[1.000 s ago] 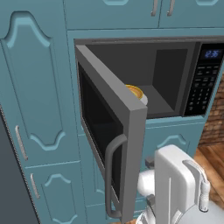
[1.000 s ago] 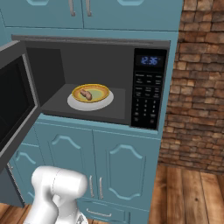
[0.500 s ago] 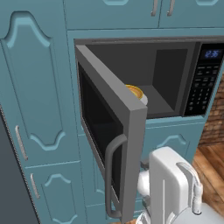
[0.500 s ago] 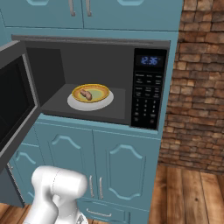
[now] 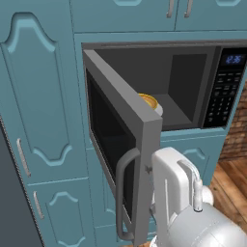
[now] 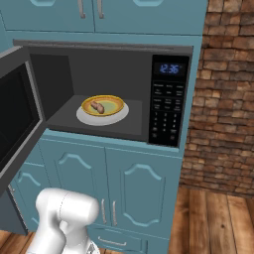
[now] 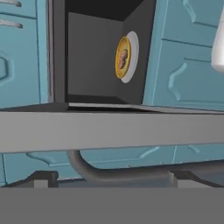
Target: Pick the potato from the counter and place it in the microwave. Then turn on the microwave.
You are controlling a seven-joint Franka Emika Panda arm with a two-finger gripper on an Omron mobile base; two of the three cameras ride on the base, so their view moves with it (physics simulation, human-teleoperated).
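Tool [image 7: 107, 177] fingers stand wide apart with nothing between them, both dark tips short of the curved bar handle [image 7: 94, 170] of the microwave door [image 7: 109, 131], whose grey edge runs across the hand view just above them. One microwave [image 6: 106, 92] is built into the blue cabinets [image 6: 124, 183], and its door hangs open toward the left. Inside it lies one white plate [image 6: 102, 114] carrying one yellow bowl [image 6: 103, 104], and in that bowl sits the one potato [image 6: 97, 106], a small brown lump; in the hand view the potato [image 7: 123, 56] appears sideways in the bowl. From the left base view only parts of the yellow bowl and the white plate peek past the door's edge. One black keypad [image 6: 167, 116] with a blue clock display [image 6: 169, 69] fills the oven's right side. Two cabinet doors close the space below the oven, each with a thin metal pull. A red brick wall [image 6: 223, 99] stands to the right, above a wooden plank floor [image 6: 218, 218].
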